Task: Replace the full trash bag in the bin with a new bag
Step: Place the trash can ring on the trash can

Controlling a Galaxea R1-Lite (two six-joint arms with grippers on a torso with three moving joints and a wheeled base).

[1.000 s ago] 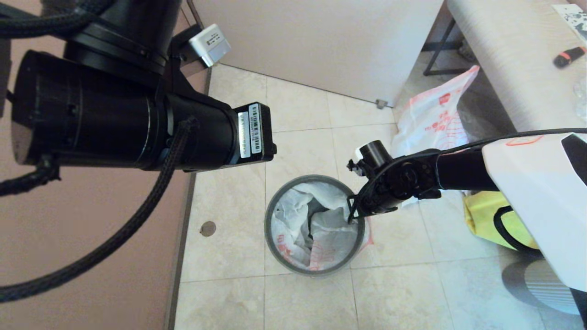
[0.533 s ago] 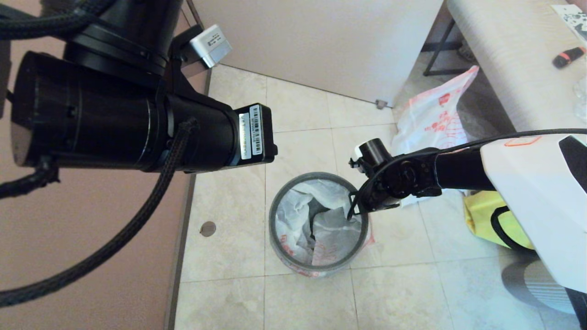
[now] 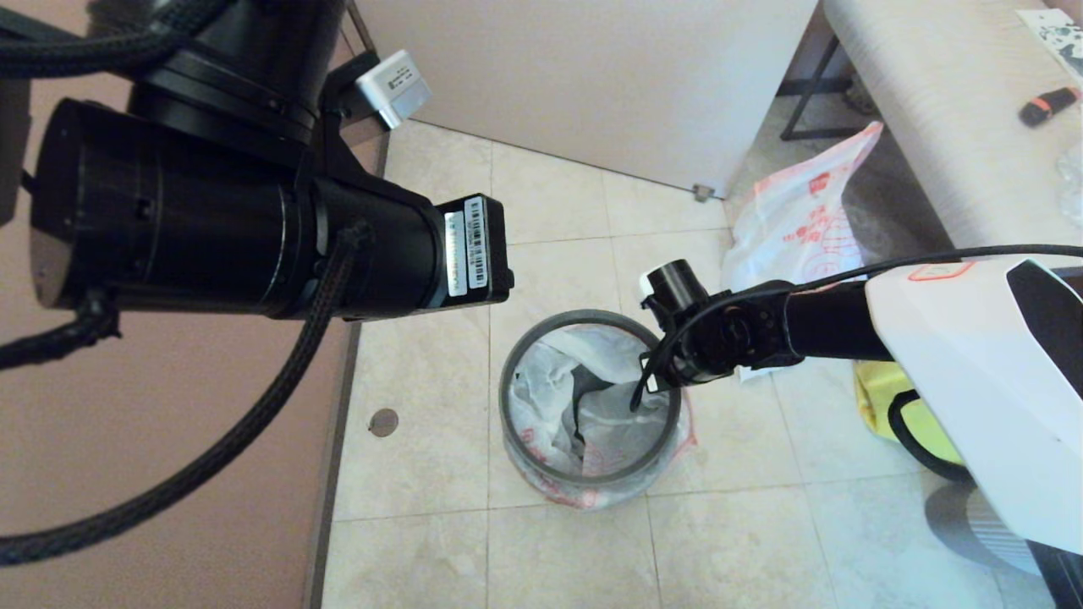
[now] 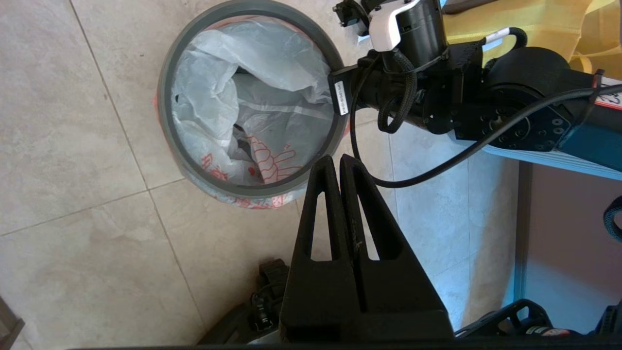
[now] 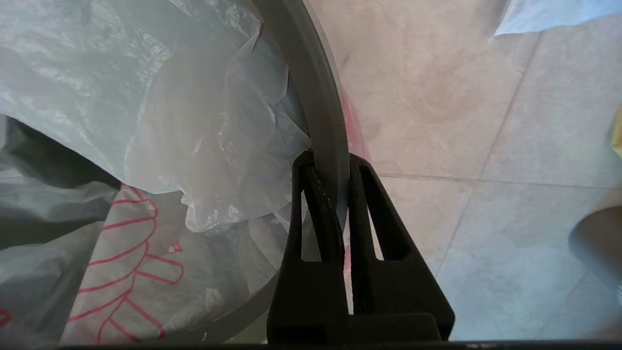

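The bin stands on the floor tiles, its dark grey hoop (image 3: 506, 397) around the mouth. The limp new bag (image 3: 541, 389) lines it, white with red-orange print, and its edge hangs out under the hoop. My right gripper (image 5: 326, 165) is shut on the hoop (image 5: 311, 92) at the bin's right side, with the bag's pink rim pinched alongside. In the head view that gripper (image 3: 647, 391) sits at the same spot. The full trash bag (image 3: 799, 216) leans by the table at the back right. My left gripper (image 4: 338, 159) hangs shut and empty above the floor beside the bin.
A big yellow bag (image 3: 884, 397) lies on the floor right of the bin, under my right arm. A pale table (image 3: 948, 101) stands at the back right and a wall panel (image 3: 592, 76) behind. My raised left arm (image 3: 254, 220) fills the left of the head view.
My right gripper has moved a little toward the far side with the hoop. The hoop now sits tilted, and more printed bag edge shows below its near side.
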